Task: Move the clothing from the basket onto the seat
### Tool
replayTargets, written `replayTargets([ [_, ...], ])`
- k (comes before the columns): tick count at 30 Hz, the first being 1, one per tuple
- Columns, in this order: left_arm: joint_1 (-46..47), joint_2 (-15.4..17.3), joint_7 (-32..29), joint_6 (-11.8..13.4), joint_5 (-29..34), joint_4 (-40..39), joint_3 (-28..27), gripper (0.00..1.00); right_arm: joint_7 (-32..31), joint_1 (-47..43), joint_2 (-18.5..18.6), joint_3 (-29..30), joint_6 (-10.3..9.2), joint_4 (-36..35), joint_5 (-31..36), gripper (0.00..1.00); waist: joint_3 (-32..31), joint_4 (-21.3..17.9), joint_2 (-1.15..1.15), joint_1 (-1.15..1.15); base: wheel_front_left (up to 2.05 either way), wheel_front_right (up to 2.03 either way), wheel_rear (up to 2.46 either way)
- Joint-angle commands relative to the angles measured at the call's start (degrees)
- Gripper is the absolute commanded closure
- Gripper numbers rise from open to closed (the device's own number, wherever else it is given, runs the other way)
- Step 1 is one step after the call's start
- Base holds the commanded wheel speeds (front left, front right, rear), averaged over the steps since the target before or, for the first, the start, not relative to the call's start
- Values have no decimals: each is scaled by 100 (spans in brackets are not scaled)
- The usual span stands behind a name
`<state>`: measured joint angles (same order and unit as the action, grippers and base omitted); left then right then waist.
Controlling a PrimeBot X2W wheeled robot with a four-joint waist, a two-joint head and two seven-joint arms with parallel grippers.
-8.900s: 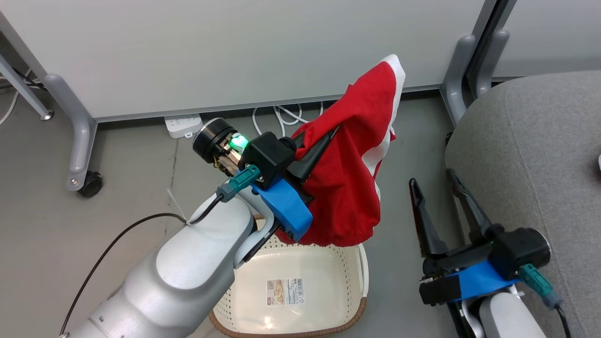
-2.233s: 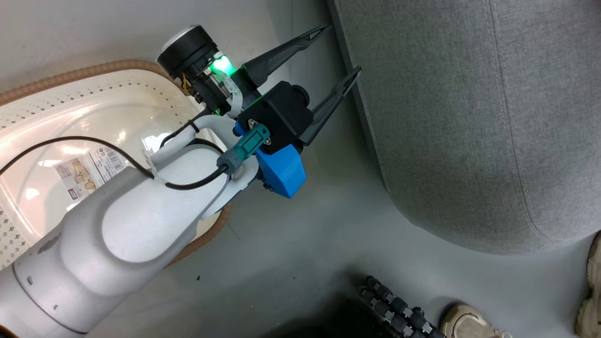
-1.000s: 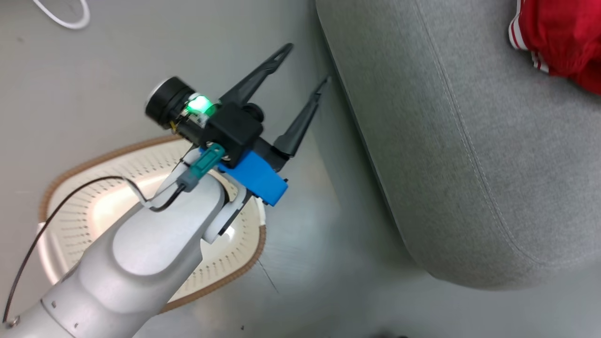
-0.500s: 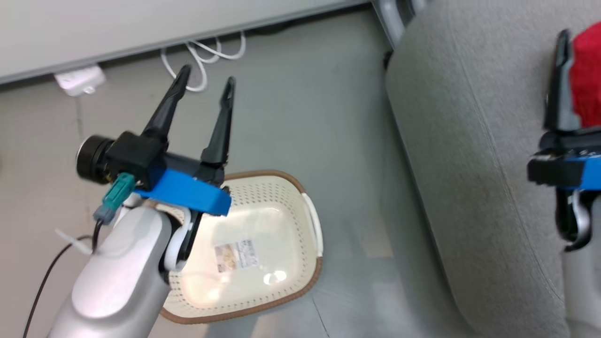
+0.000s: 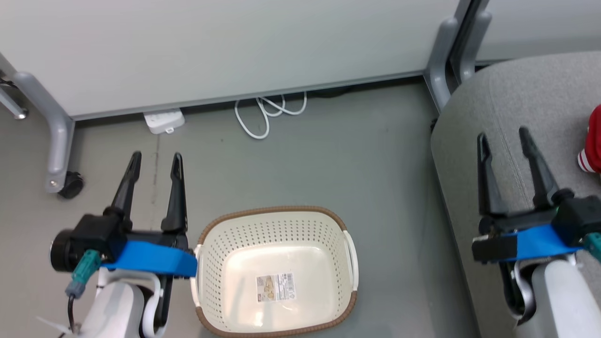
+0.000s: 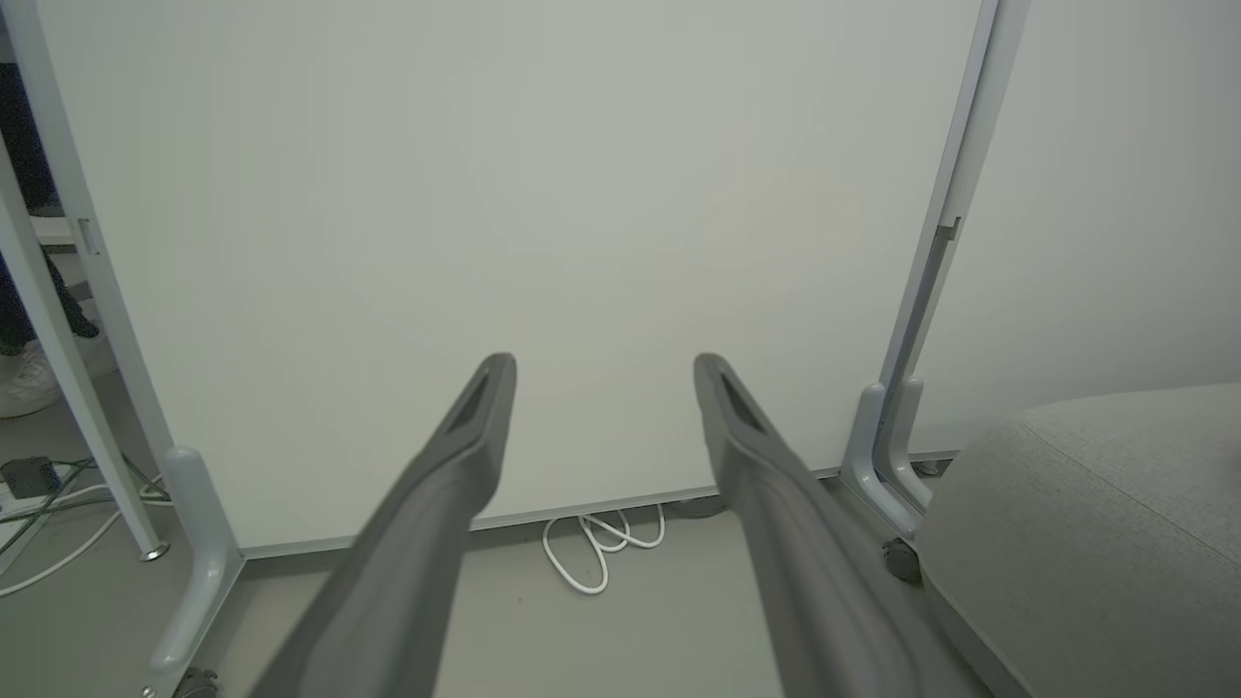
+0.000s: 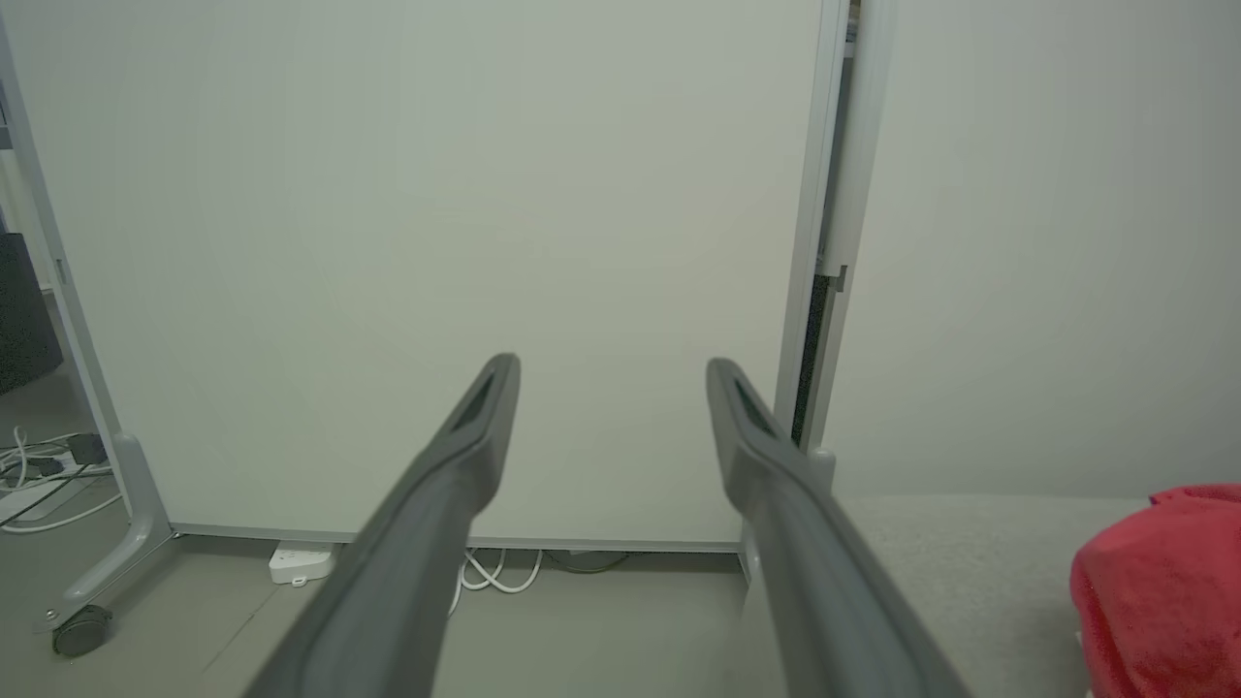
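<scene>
The cream basket (image 5: 345, 253) with its brown rim stands on the floor at the bottom centre, holding nothing but its label sticker (image 5: 275, 287). Red clothing (image 5: 594, 152) with a striped cuff lies on the grey seat (image 5: 526, 98) at the right edge; it shows as a red heap (image 7: 1159, 582) in the right wrist view. My left gripper (image 5: 156, 160) is open and holds nothing, just left of the basket. Over the seat's near-left part my right gripper (image 5: 502, 136) hangs open, nothing between its fingers, left of the clothing.
A white partition panel (image 5: 225, 47) on grey wheeled legs (image 5: 58, 141) stands across the back. A white power strip (image 5: 163, 121) and a coiled white cable (image 5: 270, 112) lie on the floor at its foot. Bare grey floor lies between basket and seat (image 6: 1096, 523).
The left gripper, shut on red clothing above the basket 8.9 s ago, now stands open and holds nothing. The head camera swung round throughout. The right gripper now shows whole over the seat.
</scene>
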<state>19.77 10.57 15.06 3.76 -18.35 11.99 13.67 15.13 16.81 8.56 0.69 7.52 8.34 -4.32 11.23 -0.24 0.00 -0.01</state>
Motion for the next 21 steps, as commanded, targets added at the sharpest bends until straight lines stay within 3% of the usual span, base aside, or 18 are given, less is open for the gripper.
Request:
replayTargets([
  [1,-154,-40,16,-53,62,-14,-87,0,1,-147,-47,-11,-6,37,-38,0,-149,112,0,1,0,0,0],
  [11,-836,-514,16,-494,511,149,-709,0,1,-845,-321,-140,-6,378,-148,0,-575,230,0,1,0,0,0],
  [21,-1271,-712,16,-789,709,262,-1050,0,1,-1308,-486,-130,-6,600,-243,0,-918,275,0,1,0,0,0],
])
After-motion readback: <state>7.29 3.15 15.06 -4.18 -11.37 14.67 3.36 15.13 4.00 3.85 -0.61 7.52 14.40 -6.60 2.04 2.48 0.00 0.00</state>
